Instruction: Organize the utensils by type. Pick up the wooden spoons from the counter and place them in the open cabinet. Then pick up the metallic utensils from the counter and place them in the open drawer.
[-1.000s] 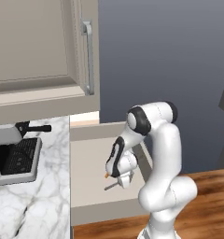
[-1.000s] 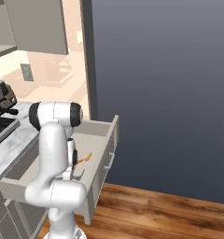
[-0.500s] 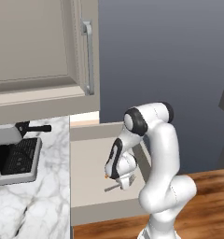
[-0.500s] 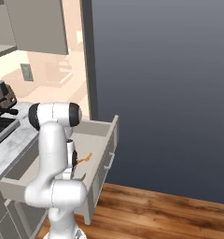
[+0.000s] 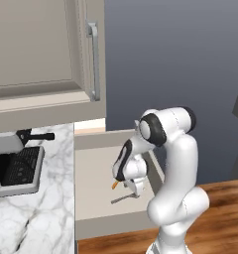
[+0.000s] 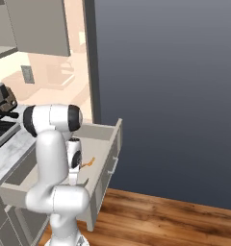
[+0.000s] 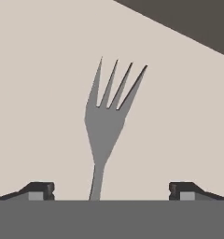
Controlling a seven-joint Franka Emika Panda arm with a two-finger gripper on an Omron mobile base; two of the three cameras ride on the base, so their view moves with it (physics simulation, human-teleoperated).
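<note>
My gripper (image 7: 111, 191) hangs open over the open drawer (image 5: 93, 168), its fingertips (image 7: 39, 190) wide apart. A dull grey steel fork (image 7: 107, 121) lies between them on the drawer's beige floor, prongs pointing away, touching neither finger. From the left base view the same grey fork (image 5: 123, 199) rests just under the hand (image 5: 128, 171). A shiny orange fork (image 6: 90, 162) lies beside it in the drawer (image 6: 105, 144). The cabinet (image 5: 36, 44), with its steel bar handle (image 5: 93, 59), hangs above the marble counter (image 5: 46, 208). The wooden spoons are out of view.
A grey coffee machine (image 5: 14, 163) stands on the counter left of the drawer. A dark wall (image 6: 170, 96) rises behind the drawer, with wooden floor (image 6: 160, 221) below. The drawer's front panel (image 5: 111, 225) juts toward the robot's base.
The jaws have stayed wide open, and the grey fork still lies in the drawer. The arm has barely moved.
</note>
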